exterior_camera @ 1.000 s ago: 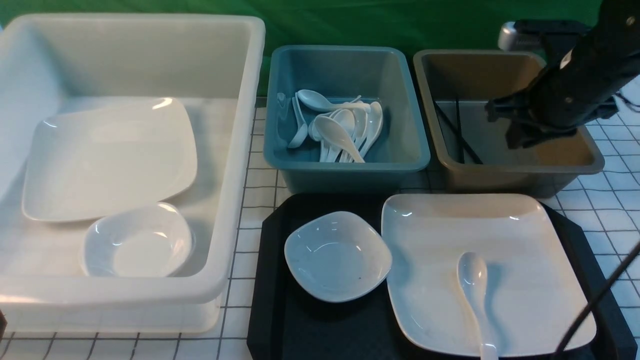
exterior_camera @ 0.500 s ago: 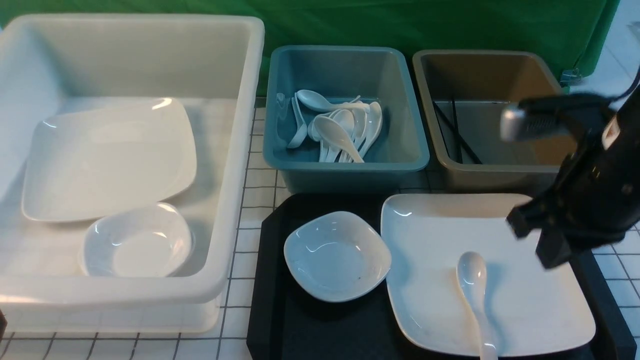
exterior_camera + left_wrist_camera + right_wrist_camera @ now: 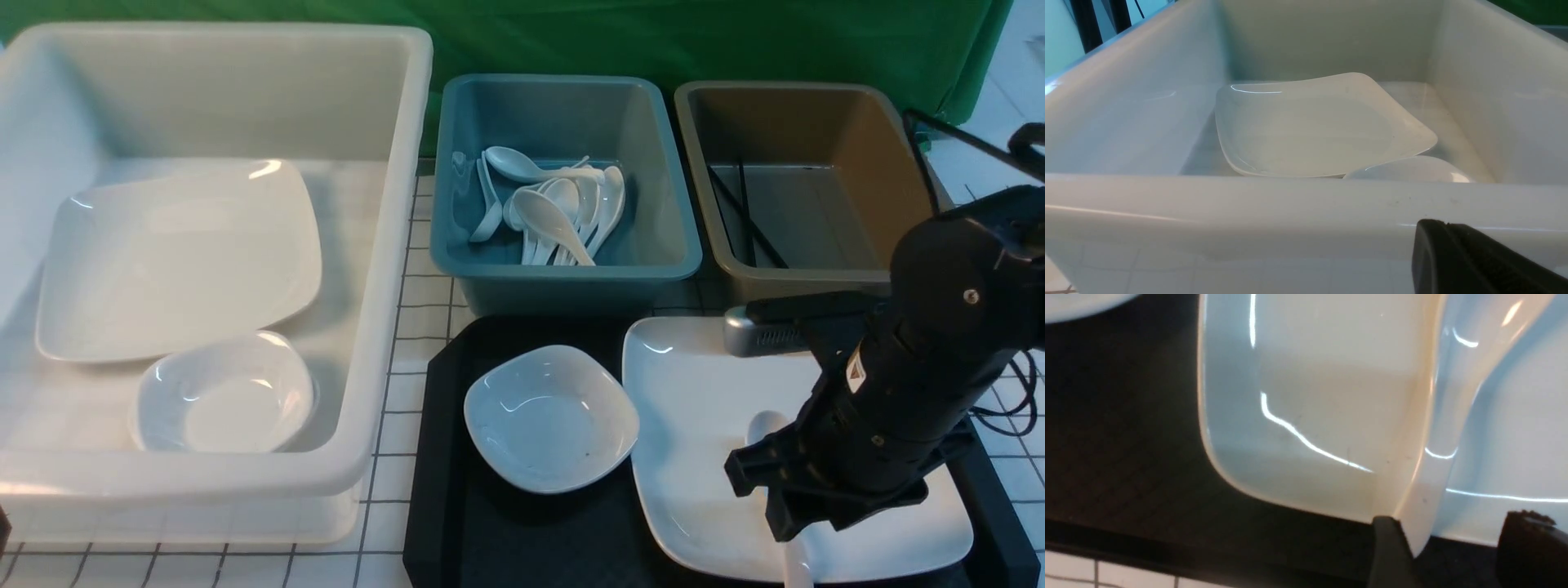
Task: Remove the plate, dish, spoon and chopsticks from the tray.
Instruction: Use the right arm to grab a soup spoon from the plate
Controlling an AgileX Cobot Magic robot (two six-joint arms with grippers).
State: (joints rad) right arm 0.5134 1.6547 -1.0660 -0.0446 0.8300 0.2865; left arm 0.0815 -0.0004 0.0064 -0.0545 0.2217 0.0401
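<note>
The black tray (image 3: 457, 457) holds the small white dish (image 3: 551, 416) and, to its right, the large white plate (image 3: 694, 384). The white spoon (image 3: 763, 425) lies on the plate, with its handle towards the near edge. My right gripper (image 3: 796, 535) is low over that handle. In the right wrist view it (image 3: 1457, 547) is open, and the handle end (image 3: 1437, 477) sits between the fingers, close to one finger (image 3: 1388, 551). The black chopsticks (image 3: 747, 216) lie in the brown bin (image 3: 890, 163). My left gripper (image 3: 1431, 232) is shut and empty, outside the white tub's near wall (image 3: 1249, 204).
The big white tub (image 3: 392, 245) at the left holds another plate (image 3: 180, 253) and a bowl (image 3: 224, 392). The blue bin (image 3: 653, 163) behind the tray holds several white spoons (image 3: 555, 212). A gridded cloth (image 3: 408, 327) covers the table.
My right arm has swung from above the brown bin back towards the near side and down onto the plate, over the spoon handle. Dish, plate and spoon have not moved.
</note>
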